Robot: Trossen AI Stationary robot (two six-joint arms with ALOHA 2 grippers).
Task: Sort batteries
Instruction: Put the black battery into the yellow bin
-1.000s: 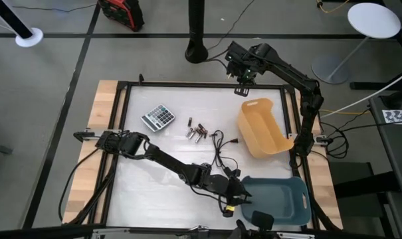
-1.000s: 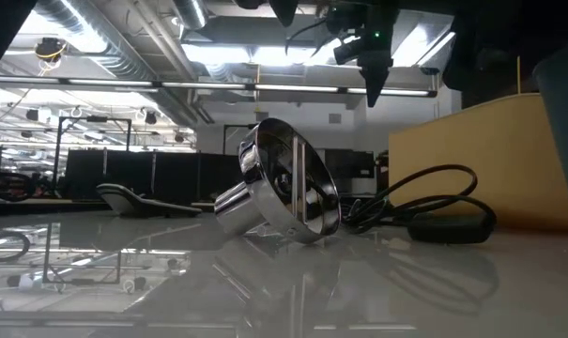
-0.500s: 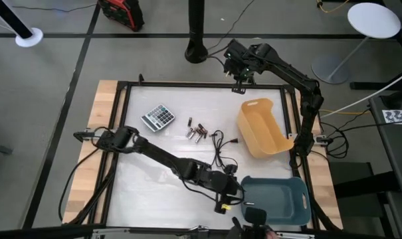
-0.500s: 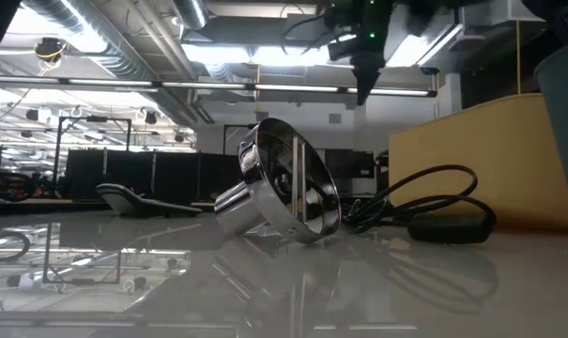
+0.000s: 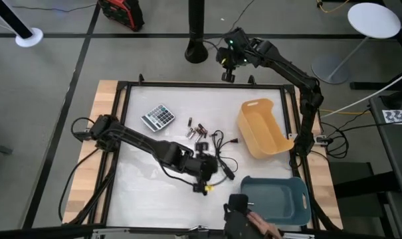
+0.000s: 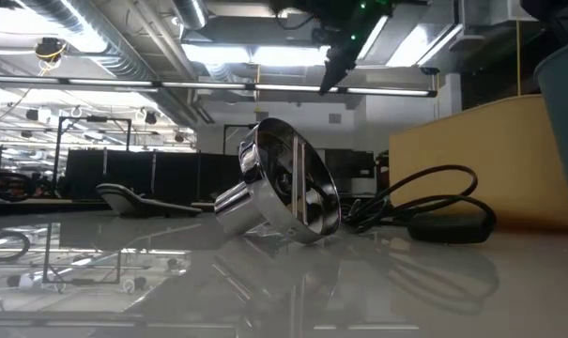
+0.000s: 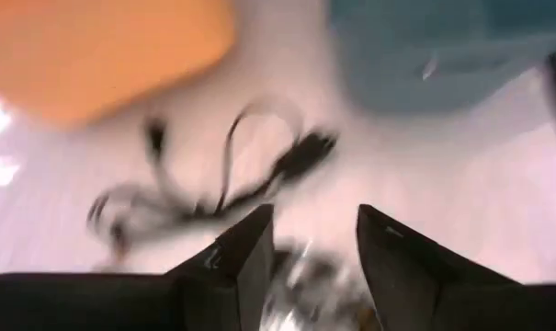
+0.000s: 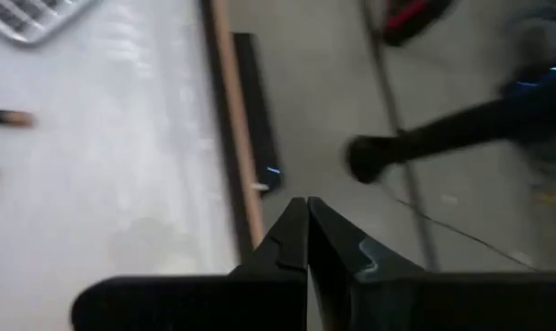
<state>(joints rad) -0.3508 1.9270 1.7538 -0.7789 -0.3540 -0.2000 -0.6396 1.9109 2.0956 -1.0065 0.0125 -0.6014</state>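
Observation:
Several small batteries (image 5: 197,131) lie loose in a cluster on the white table, right of the calculator (image 5: 158,117). My left gripper (image 5: 204,187) is open and raised over the table's near middle, left of the blue bin (image 5: 280,199). In the left wrist view its fingers (image 7: 314,230) stand apart over a blurred shiny shape (image 7: 305,274). My right gripper (image 5: 228,68) is shut and raised over the table's far edge, far from the batteries. It shows high up in the low view (image 6: 333,73). One battery (image 8: 4,118) shows in the right wrist view.
A yellow bin (image 5: 260,126) stands at the table's right side and the blue bin at the near right corner. A black coiled cable (image 5: 220,147) lies between the batteries and the bins. A shiny metal knob-like piece (image 6: 284,188) lies tipped on the table in the low view.
My left gripper has swung from beside the blue bin toward the table's left and somewhat toward the far edge, the arm folding back with it. My right gripper has moved left along the far edge and slightly beyond it. The batteries, cable and knob have stayed in place.

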